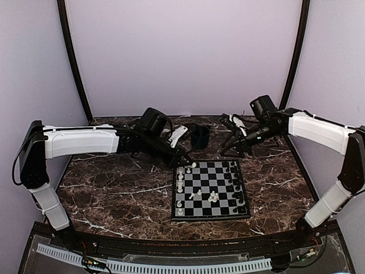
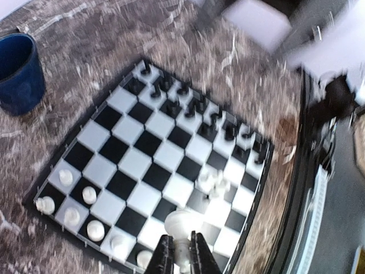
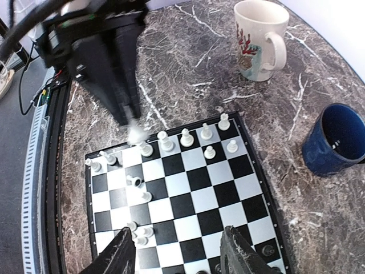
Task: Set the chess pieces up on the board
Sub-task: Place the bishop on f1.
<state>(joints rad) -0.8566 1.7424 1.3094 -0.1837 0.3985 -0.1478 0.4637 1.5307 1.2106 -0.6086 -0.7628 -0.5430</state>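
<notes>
The left fingers [image 2: 165,260] were closed on a white piece [image 2: 181,224] over the far left corner of the board [image 1: 219,174]. The board lay flat on the marble tabletop [image 1: 114,194], right of centre and just in front of a blue cup [image 1: 199,137]. It had white pieces [image 1: 181,182] along its left edge, a few loose ones [image 1: 213,198] near the middle and black pieces [image 1: 235,182] down its right side, while the right fingers [image 3: 121,254] stood apart above that side with nothing between them.
</notes>
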